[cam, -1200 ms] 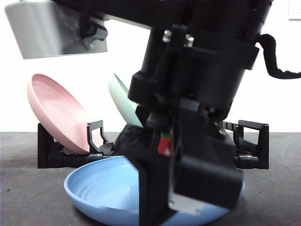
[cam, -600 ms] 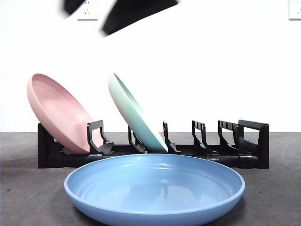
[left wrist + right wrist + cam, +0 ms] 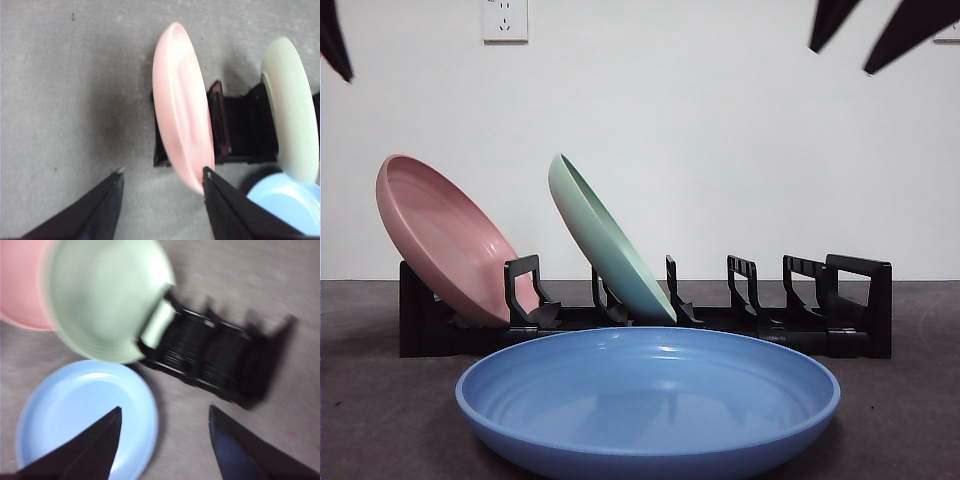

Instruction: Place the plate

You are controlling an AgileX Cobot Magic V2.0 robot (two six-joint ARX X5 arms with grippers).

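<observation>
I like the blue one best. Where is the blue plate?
The blue plate lies flat on the table in the front view's foreground, just before the black rack holding the pink plate and green plate.

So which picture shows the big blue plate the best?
The front view: the round blue plate lies flat on the table before the black rack, whole rim nearly visible. The right wrist view shows it from above, blurred, partly behind the right tool. The left wrist view catches only its edge.
</observation>
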